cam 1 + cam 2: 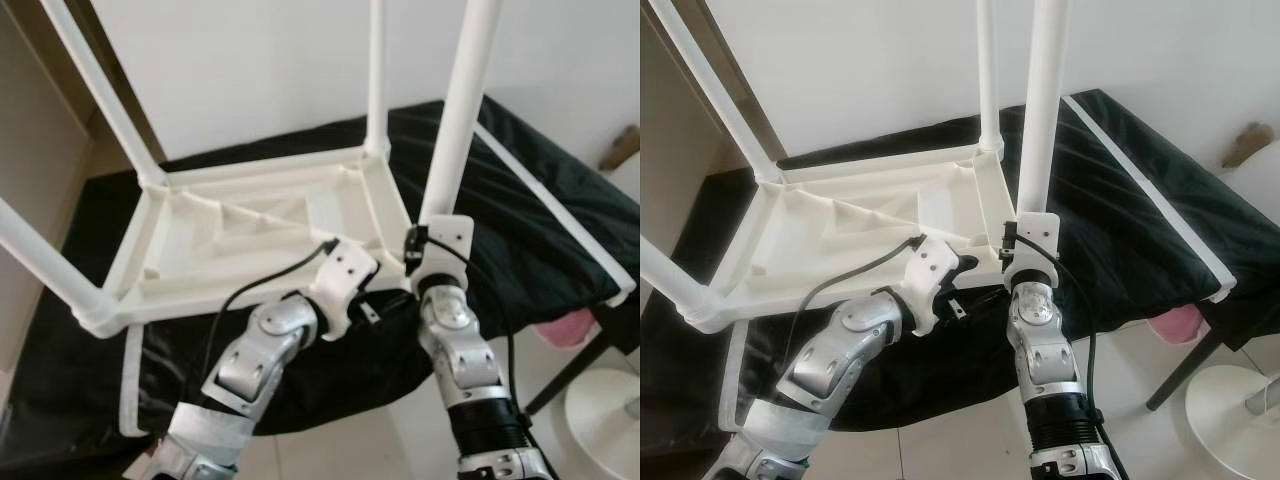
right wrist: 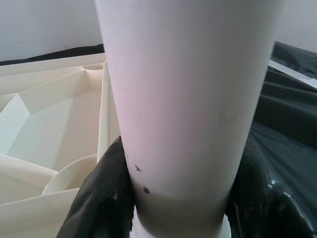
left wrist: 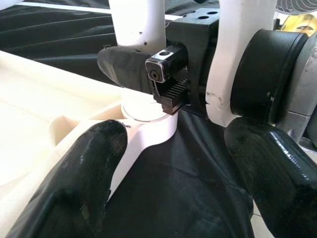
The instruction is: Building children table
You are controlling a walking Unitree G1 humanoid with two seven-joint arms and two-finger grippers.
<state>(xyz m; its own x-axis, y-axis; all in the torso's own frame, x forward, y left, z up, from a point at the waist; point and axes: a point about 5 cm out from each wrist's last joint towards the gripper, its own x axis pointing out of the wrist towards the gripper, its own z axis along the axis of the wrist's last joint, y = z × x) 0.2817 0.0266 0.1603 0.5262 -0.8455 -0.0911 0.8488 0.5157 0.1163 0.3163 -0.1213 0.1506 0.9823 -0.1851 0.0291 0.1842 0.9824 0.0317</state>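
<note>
— Where's the table now?

— The white plastic child's tabletop (image 1: pixel 250 235) lies upside down on the black cloth-draped surface (image 1: pixel 520 220), ribs showing, three legs already standing up from its corners. The fourth, a thick white plastic tube leg (image 1: pixel 455 110), is at the tabletop's near corner, seated in or just at its socket.

— Who's got it?

— The right gripper (image 2: pixel 173 198), both black fingers clamped snug around the tube's base. It should keep that leg plumb and press straight down (a tilt would likely jam it).

— And the other arm?

— The left gripper (image 3: pixel 168 163) is spread wide, holding nothing, fingers either side of that same corner. Forearm bent in low beside the tabletop's near edge, right forearm rising straight beneath the leg.
</note>
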